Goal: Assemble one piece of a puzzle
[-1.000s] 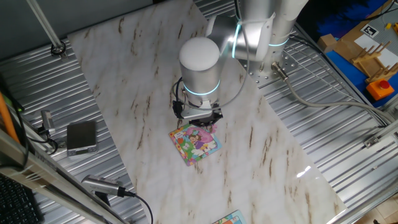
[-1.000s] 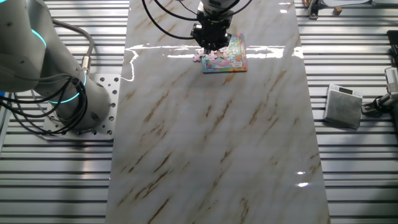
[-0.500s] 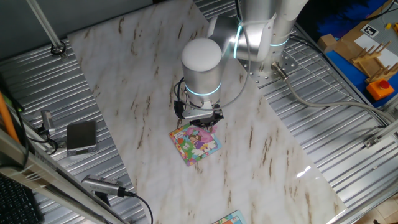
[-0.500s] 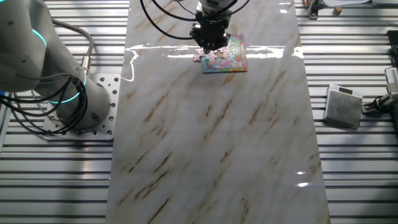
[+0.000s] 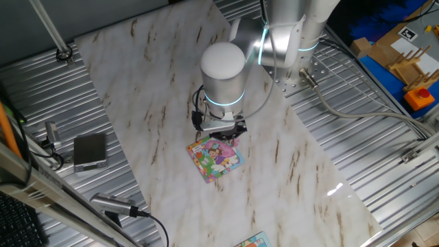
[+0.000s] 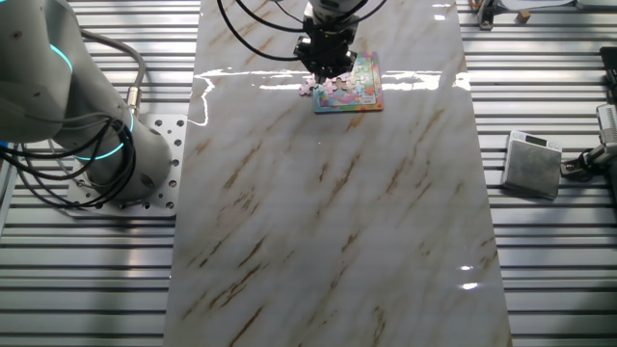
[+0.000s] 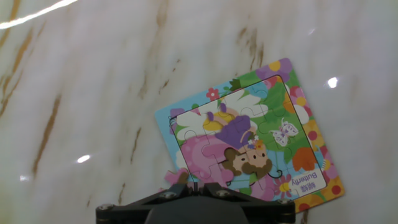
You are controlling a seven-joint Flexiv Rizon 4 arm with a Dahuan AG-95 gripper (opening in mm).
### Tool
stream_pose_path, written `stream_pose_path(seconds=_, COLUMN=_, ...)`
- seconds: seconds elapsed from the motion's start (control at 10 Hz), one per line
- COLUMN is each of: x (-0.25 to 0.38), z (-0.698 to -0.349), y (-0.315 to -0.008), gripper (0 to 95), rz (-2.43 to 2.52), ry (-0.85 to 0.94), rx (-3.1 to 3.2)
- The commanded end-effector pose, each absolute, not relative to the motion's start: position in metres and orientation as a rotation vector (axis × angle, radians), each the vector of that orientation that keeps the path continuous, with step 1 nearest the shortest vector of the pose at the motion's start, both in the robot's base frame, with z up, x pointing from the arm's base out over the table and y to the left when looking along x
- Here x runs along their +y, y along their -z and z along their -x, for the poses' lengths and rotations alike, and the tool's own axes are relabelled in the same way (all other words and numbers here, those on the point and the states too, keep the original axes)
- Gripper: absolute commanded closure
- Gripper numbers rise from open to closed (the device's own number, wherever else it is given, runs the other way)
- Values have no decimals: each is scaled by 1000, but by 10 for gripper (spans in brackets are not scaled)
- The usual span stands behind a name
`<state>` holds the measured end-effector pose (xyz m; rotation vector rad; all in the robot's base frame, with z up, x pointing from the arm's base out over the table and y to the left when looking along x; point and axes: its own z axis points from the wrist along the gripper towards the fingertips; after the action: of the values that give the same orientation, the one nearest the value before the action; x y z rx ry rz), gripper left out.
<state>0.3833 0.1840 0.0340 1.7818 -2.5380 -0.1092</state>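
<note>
The hand (image 7: 193,186) hides most of the piece (image 7: 171,178).

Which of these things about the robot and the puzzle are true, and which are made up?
1. The puzzle lies flat on the marble table. True.
2. The pincer hangs far away from the puzzle. False: it is right above the puzzle's edge.
3. The puzzle has a butterfly on it. True.
4. The pink piece sits in the middle of the puzzle. False: it lies at the puzzle's edge, partly on the marble.
5. A small grey box rests beside the marble, on the ridged metal. True.
6. The puzzle is round. False: it is square.
</note>
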Motion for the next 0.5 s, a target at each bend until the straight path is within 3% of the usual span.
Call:
stream_pose_path(seconds=0.1, x=183, z=-378, y=-35, gripper=950, rz=-1742, ry=115, rx=-2573)
stream_pose_path(seconds=0.5, x=183, z=-367, y=-32, gripper=950, rz=-1713, ry=140, rx=-2602)
